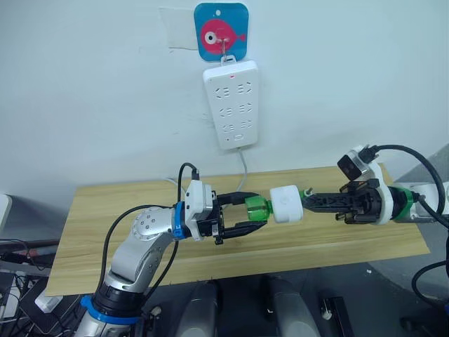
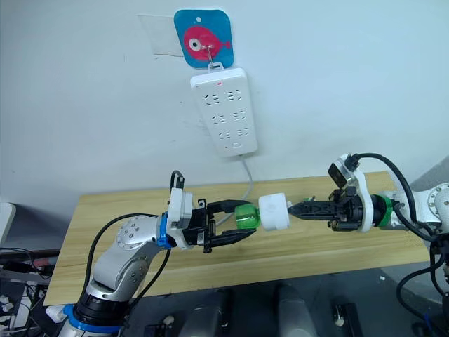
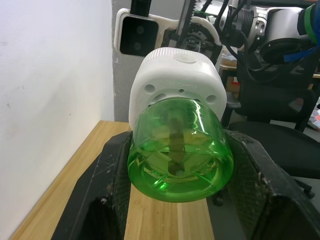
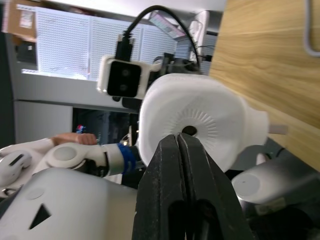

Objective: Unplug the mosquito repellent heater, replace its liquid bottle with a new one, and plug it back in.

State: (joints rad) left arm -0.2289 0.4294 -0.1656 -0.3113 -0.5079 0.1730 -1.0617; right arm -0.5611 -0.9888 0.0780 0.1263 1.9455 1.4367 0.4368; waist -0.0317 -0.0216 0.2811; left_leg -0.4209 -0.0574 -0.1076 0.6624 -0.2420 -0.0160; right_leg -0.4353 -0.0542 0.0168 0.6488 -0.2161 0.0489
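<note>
Both grippers meet in the air above the wooden table (image 1: 105, 210), with the heater (image 1: 286, 203) held between them. Left gripper (image 1: 258, 218): its two black fingers (image 3: 107, 195) are spread about the width of the green bottle (image 1: 257, 208) and press on its two sides — the bottle's neck is still seated in the white heater, which sticks out past the fingertips. Right gripper (image 1: 306, 201): in the right wrist view its fingers (image 4: 172, 170) lie flat against each other, and their tips sit at the ribbed face of the heater, just below the round vent hole — whether they actually touch it I cannot tell. Farther back, a white power strip (image 1: 231, 104) hangs on the wall from a hook on a blue square card with a pink fish (image 1: 221, 31); its cable (image 1: 245, 168) drops onto the table.
</note>
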